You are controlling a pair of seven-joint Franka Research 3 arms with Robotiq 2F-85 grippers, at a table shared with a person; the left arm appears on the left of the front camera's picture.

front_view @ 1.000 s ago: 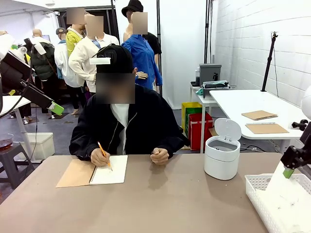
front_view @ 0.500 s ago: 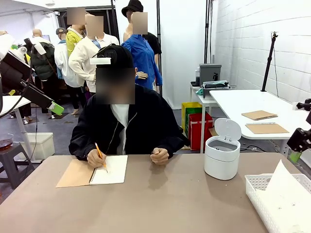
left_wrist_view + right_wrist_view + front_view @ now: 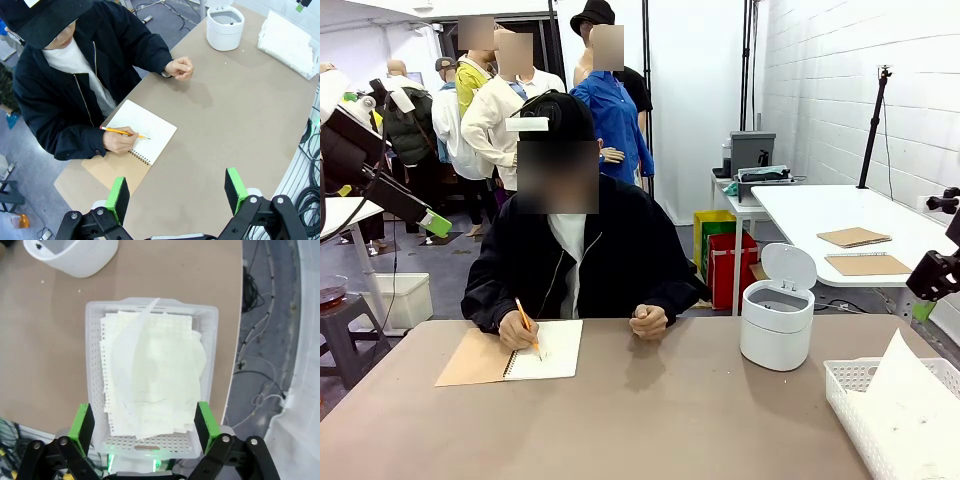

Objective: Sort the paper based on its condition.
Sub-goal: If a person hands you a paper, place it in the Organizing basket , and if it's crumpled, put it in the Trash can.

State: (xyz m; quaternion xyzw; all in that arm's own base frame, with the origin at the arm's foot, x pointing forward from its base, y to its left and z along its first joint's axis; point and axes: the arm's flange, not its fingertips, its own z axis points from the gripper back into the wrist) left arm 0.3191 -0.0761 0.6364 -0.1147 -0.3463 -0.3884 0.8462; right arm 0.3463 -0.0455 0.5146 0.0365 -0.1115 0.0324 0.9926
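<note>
— Since a second ago the right gripper [image 3: 921, 311] has gone up. It was low over the basket [image 3: 845, 386], at the sheet's top, and now it hangs above it at the right edge, apart from the sheet.

— Does it have hold of anything?

— No. Its jaws stand wide apart with nothing between them. From its own camera I look between the green pads straight down into the basket.

— And where is the paper [image 3: 155, 375]?

— All in that white basket with holes, on the near right corner of the tabletop [image 3: 670, 420]. Most sheets lie flat in a loose pile, and one curved sheet stands up on its edge above the others.

— What about the left gripper [image 3: 176, 194]?

— It is high up on the left, also wide open and with nothing in it.

— And the person?

— Sitting at the far side, one hand [image 3: 518, 328] holding a pencil [image 3: 528, 323] on the open notebook [image 3: 548, 352], the other hand [image 3: 648, 321] closed on the tabletop beside it. A white bin [image 3: 777, 326] with its lid up stands on the right, farther away than the basket.
</note>
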